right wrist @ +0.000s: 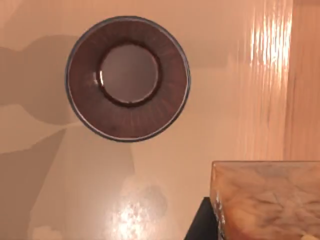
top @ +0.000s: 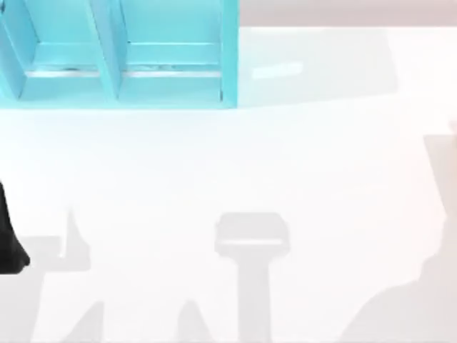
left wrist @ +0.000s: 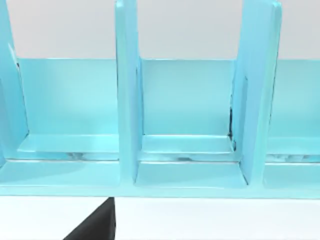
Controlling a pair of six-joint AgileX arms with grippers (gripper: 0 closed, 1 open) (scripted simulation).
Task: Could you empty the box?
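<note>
So the top view has a turquoise rack (top: 118, 53) with upright dividers sitting at about 11 o'clock on the white worktop (top: 235, 164). A bit of the left arm (top: 8, 239) pokes in at 9 o'clock, dark and low at the edge. The left wrist view looks straight into the rack's slots (left wrist: 187, 107), with a dark piece of the left hand (left wrist: 97, 225) in front; can't tell if it's open or closed. The right wrist view looks down into a box with a tan floor (right wrist: 45, 190): a round brown cup (right wrist: 128, 79) stands upright in it, open end up, and a marbled tan block (right wrist: 265, 200) sits near it, not touching. A dark sliver of the right hand (right wrist: 200, 222) shows beside the block; can't tell its state either.
</note>
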